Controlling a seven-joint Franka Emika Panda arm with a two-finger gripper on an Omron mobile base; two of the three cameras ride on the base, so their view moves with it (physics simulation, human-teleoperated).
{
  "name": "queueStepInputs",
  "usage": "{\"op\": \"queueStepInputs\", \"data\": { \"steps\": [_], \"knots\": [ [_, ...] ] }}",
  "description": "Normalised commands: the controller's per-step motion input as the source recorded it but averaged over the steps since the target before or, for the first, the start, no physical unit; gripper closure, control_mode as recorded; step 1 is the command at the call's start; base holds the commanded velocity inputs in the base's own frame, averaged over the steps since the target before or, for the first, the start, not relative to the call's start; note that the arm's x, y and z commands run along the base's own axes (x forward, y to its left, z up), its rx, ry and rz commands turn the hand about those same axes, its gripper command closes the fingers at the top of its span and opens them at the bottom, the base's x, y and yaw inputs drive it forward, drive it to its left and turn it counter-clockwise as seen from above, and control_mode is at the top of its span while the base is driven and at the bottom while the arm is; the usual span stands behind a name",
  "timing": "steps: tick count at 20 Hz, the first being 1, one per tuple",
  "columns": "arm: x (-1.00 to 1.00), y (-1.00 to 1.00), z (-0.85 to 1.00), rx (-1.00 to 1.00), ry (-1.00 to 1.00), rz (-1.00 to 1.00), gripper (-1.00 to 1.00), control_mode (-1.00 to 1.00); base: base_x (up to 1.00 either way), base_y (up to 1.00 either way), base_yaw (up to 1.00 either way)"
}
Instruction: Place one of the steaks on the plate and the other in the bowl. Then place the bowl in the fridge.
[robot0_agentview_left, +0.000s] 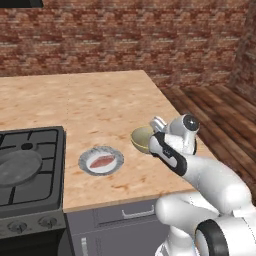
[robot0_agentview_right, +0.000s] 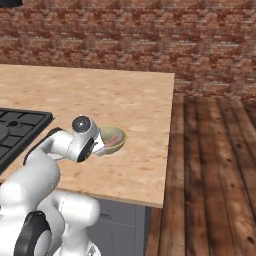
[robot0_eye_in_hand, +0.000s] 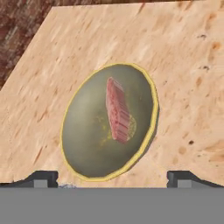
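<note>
Both steaks look placed: one steak (robot0_agentview_left: 101, 161) lies flat on the plate (robot0_agentview_left: 86, 161), which sits on the wooden counter (robot0_agentview_left: 90, 105) just right of the stove (robot0_agentview_left: 30, 165), and the other steak (robot0_eye_in_hand: 117, 109) rests inside the bowl (robot0_eye_in_hand: 83, 135), leaning on edge against the inner wall rather than lying flat. The bowl stands near the front of the counter, to the right of the plate and close beside it, and the gripper (robot0_eye_in_hand: 112, 177) hovers just above it with its fingers (robot0_eye_in_hand: 41, 177) spread wide and released, holding nothing. The step in hand, as I judge it, is taking hold of the bowl to carry it to the fridge. To do that well, one finger should come down inside the rim and the other outside, pinching the wall on the side away from the leaning steak so the meat is not pressed or knocked out. The near rim looks the easiest to reach. The bowl should be lifted level and kept upright through the carry, since the tilted steak could slide if the bowl tips. The counter's front edge is close, so a push instead of a clean pinch could nudge the bowl toward it.
</note>
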Motion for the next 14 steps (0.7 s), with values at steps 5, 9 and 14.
{"op": "queueStepInputs", "data": {
  "steps": [5,9,14],
  "knots": [
    [-0.49,-0.02,0.47,0.00,0.00,0.00,-1.00,-1.00,0.00,0.00,0.00],
    [-0.29,-0.02,0.48,0.00,0.00,0.00,-1.00,-1.00,0.00,0.00,0.00],
    [-0.35,0.00,0.43,0.00,0.02,0.00,-1.00,-1.00,0.00,0.00,0.00]
  ]
}}
